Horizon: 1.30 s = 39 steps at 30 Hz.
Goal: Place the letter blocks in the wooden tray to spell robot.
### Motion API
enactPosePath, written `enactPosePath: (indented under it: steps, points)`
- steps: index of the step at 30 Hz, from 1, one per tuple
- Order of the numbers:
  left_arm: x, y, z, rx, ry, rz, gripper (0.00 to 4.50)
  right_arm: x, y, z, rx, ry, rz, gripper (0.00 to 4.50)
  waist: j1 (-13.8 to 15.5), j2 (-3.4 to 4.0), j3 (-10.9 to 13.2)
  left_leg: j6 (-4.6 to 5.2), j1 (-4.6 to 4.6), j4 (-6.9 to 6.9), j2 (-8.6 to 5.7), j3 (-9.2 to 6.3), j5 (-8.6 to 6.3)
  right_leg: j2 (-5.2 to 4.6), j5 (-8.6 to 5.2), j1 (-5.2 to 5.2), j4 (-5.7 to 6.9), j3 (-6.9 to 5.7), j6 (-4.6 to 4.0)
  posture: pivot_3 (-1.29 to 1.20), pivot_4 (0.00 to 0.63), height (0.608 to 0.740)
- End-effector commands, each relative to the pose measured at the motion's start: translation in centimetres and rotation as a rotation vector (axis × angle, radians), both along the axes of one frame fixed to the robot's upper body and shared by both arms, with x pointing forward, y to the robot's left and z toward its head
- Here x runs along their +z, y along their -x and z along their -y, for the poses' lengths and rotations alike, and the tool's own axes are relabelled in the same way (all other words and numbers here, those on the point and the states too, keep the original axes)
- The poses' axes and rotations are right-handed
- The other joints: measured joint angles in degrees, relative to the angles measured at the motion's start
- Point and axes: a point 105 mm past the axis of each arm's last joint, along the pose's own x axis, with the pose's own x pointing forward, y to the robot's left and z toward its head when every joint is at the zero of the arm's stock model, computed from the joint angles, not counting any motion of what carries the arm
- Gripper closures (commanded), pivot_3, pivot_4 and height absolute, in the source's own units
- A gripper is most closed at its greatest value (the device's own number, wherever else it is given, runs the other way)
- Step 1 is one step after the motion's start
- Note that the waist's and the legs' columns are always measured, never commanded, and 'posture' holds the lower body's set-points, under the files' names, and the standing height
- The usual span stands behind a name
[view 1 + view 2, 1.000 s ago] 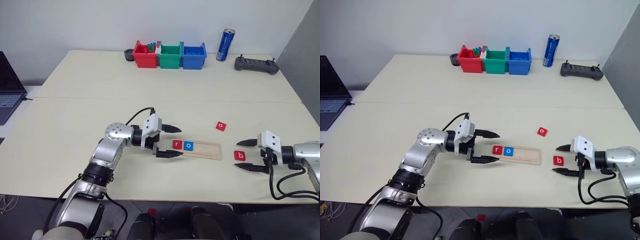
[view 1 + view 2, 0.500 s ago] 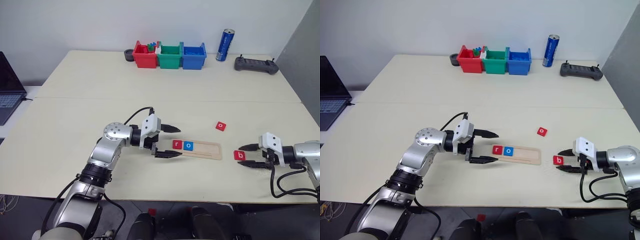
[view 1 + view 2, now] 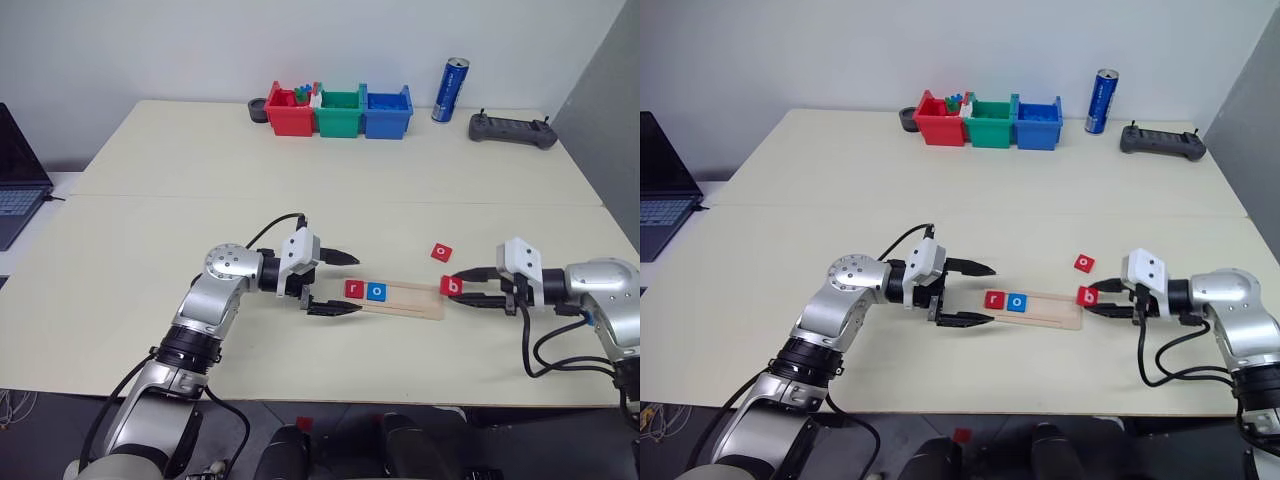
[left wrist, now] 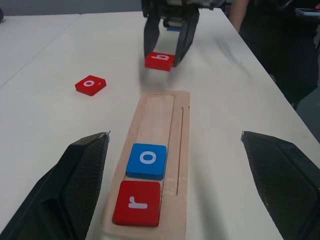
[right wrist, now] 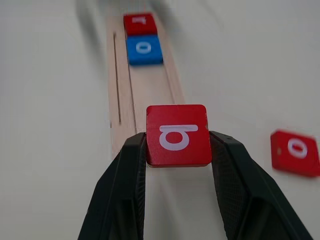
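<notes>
The right tool (image 3: 470, 292) pinches the red b block (image 3: 452, 286) just off the wooden tray's (image 3: 415, 297) right end — the empty third slot lies leftward along its long axis, beside the blue o (image 3: 376, 292).

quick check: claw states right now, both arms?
Left claw: open, holding nothing, at the wooden tray.
Right claw: closed on the red b block.

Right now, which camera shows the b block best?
The right wrist view: the b block is close and centred, clamped between the right gripper fingers, letter readable. The left wrist view shows it farther off, beyond the tray end. The eye views show it small.
</notes>
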Motion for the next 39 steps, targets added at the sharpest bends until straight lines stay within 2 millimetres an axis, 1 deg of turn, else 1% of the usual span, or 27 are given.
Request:
enactPosePath:
  steps: [1,5,9,14,20,26,32,39]
  points:
    - [0.7,0.3,-0.1,-0.014,0.013,0.035,0.00,1.1,-0.3,-2.1,0.028,-0.038,0.041,3.04,0.1,0.00,0.0,0.00,0.00,0.00,-0.01,-0.02,0.00,-0.01,0.00,0.00,0.00,-0.02,0.00,0.00,0.150,0.740]
    - [0.5,0.5,-0.2,-0.024,-0.003,0.042,0.00,0.2,-0.9,-4.1,0.055,-0.062,0.032,3.04,0.0,0.00,0.0,0.00,-0.02,0.00,-0.03,-0.02,0.00,-0.05,0.00,-0.01,0.00,-0.05,0.00,0.00,0.150,0.740]
    - [0.7,0.5,-0.4,-0.017,-0.002,0.045,0.00,-0.5,-0.7,-5.1,0.089,-0.048,0.018,3.04,0.0,0.00,0.0,0.00,-0.03,-0.01,-0.03,-0.05,0.00,-0.05,0.00,-0.02,0.00,-0.11,0.00,0.00,0.150,0.740]
    - [0.7,0.5,-0.5,-0.003,-0.002,0.049,0.00,-1.3,-0.5,-5.2,0.095,-0.034,-0.009,3.04,0.0,0.00,0.0,0.00,-0.04,-0.01,-0.03,-0.05,0.00,-0.06,0.00,-0.03,0.00,-0.12,0.00,0.00,0.150,0.740]
    - [0.7,0.5,-0.4,0.000,-0.001,0.054,0.00,-2.0,-0.9,-5.4,0.089,-0.023,-0.013,3.04,0.0,0.00,0.0,0.00,-0.03,-0.01,-0.03,-0.05,0.00,-0.06,0.00,-0.03,0.02,-0.12,-0.01,0.00,0.150,0.740]
    - [0.9,0.4,-0.2,-0.002,0.002,0.058,0.00,-2.2,-1.3,-5.5,0.088,-0.019,-0.013,3.04,0.0,0.01,0.0,0.00,-0.03,-0.01,-0.02,-0.05,0.00,-0.06,0.01,-0.04,0.02,-0.12,-0.01,0.00,0.150,0.740]
    - [0.8,0.1,-0.4,0.007,-0.001,0.061,0.00,-2.4,-1.2,-4.9,0.090,0.004,-0.017,3.04,0.0,0.01,0.0,0.00,-0.04,-0.01,-0.03,-0.05,0.00,-0.06,0.01,-0.04,0.01,-0.13,-0.01,0.00,0.150,0.740]
    - [0.9,0.0,-0.2,0.009,0.003,0.065,0.00,-2.3,-1.2,-4.8,0.099,0.010,-0.029,3.04,0.0,0.01,0.0,0.00,-0.04,-0.01,-0.03,-0.06,0.00,-0.06,0.01,-0.04,0.02,-0.13,-0.01,0.00,0.150,0.740]
